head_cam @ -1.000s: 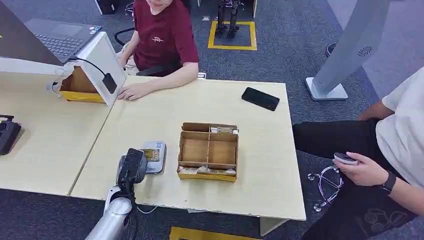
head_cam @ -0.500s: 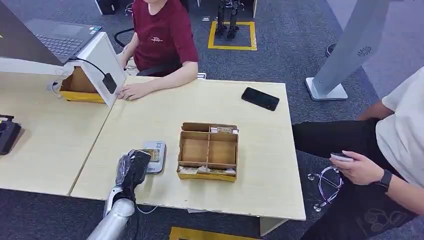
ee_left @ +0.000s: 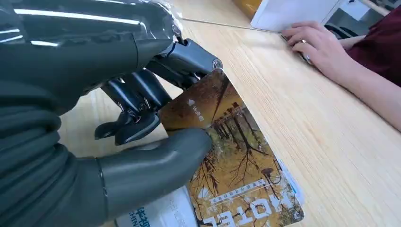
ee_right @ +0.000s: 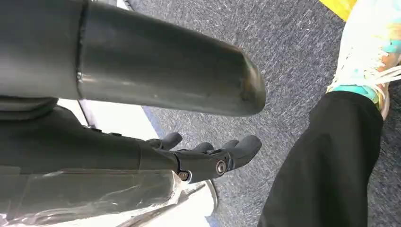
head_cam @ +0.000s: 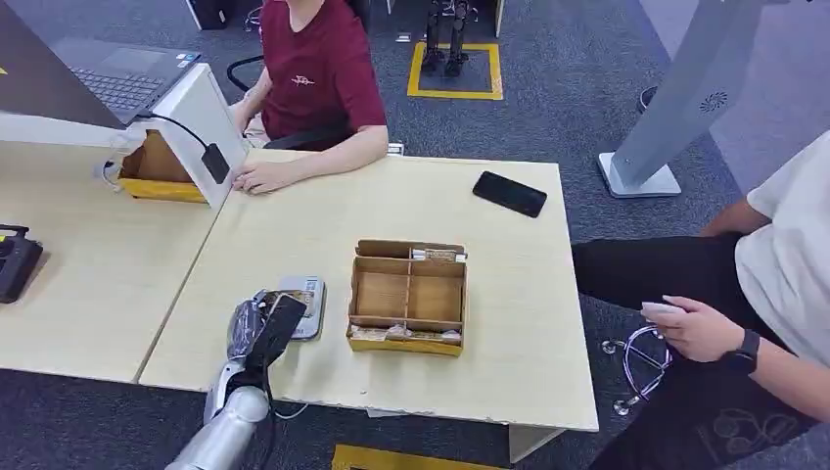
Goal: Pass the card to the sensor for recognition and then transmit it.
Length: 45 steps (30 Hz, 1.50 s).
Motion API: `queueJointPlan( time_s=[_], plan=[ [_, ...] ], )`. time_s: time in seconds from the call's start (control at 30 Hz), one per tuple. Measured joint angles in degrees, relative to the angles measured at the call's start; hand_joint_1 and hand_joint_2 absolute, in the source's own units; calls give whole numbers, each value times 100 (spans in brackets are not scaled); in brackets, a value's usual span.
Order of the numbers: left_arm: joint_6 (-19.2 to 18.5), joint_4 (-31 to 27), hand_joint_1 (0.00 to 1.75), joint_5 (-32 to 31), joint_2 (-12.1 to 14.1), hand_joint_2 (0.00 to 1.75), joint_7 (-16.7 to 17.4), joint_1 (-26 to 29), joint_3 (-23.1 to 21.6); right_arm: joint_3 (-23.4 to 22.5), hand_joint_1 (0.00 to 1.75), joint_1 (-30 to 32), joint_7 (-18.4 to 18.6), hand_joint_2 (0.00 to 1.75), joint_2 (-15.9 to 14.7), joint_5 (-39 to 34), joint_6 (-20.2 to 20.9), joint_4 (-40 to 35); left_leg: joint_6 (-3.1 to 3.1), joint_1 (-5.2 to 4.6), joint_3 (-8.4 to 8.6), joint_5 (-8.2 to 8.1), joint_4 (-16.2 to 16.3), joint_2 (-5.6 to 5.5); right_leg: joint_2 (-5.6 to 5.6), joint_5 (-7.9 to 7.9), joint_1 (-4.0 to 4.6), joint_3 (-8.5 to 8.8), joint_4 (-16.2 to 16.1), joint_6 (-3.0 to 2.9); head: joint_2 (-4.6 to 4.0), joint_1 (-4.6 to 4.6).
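Left hand [ee_left: 118, 142] pinching the card [ee_left: 236, 161] between thumb and fingers, flat over the sensor [head_cam: 301, 305] at the surface's [head_cam: 509, 372] near left edge (best kept level until read). Right hand [ee_right: 208, 156] hanging, fingers apart, holding nothing.

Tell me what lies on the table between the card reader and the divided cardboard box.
Nothing: in the head view, bare table separates the reader from the box.

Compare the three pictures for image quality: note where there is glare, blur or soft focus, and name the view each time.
Head view: even light, sharp, with soft shadows under the cardboard divider box. Left wrist view: bright streaks of glare on the left robot hand; the hotel card print is readable, and the person's hand behind is slightly soft. Right wrist view: the near thumb is blurred, the carpet sharper.
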Motion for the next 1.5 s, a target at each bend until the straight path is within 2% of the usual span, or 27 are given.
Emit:
queueJointPlan(
  time_s=[0.27, 0.47, 0.77, 1.0, 1.1, 1.13, 1.2, 1.27, 1.4, 1.5],
  plan=[
    [566, 264, 175, -1157, -13, 175, 561, -110, -90, 0, 0, -33, 35, 0, 0, 55, 55, -2, 0, 0, 10, 0, 0, 1, 0, 0, 0, 8, 0, 0, 0, 0],
    [688, 579, 175, -1787, -52, 175, 839, -256, -109, -9, 0, -67, 63, 0, 17, 120, 66, -4, 0, 0, 24, 0, -1, 0, -2, -1, 0, 23, 0, 0, 0, 0],
    [706, 995, 175, -2140, -140, 175, 999, -456, -149, -26, 0, -93, 68, 0, 33, 122, 76, -4, 3, -2, 47, -2, -4, -7, -13, -2, -1, 53, 0, 2, 0, 0],
    [717, 1187, 175, -2203, -179, 175, 970, -542, -149, -44, 0, -93, 68, 0, 33, 136, 68, -7, 3, -4, 69, -1, -5, -15, -18, -2, -6, 75, 0, 3, 0, 0],
    [649, 1215, 175, -1857, -208, 175, 600, -540, -127, -55, 0, -91, 68, 0, 33, 142, 52, -7, 3, -4, 70, 0, -5, -15, -18, -2, -6, 76, 0, 3, 0, 0],
    [545, 1215, 175, -1530, -242, 175, 329, -530, -88, -63, 0, -90, 61, 0, 33, 144, 37, -7, 4, -4, 70, 1, -5, -15, -18, -2, -6, 77, 0, 3, 0, 0],
    [122, 1196, 175, -728, -293, 175, -274, -528, 48, -87, 0, -87, 37, 0, 33, 146, 13, -4, 4, -5, 70, 2, -5, -18, -21, -2, -6, 78, 0, 3, 0, 0],
    [-511, 1020, 175, 219, -345, 175, -845, -446, 234, -120, 0, -83, 0, 0, 33, 155, -50, -4, 5, -5, 70, 2, -5, -20, -22, -2, -6, 78, 0, 3, 0, 0],
    [-1333, 420, 175, 1719, -402, 175, -1313, -173, 527, -166, 0, -60, -33, 0, 33, 199, -122, -4, 5, -5, 66, 2, -4, -14, -17, -2, -6, 69, 0, 3, 0, 0],
    [-1502, -97, 175, 2655, -439, 175, -1517, 114, 649, -188, 0, -44, -35, 0, 33, 219, -160, -4, 5, -4, 52, 2, -3, -5, -10, -1, -6, 48, 0, 3, 0, 0]
  ],
)
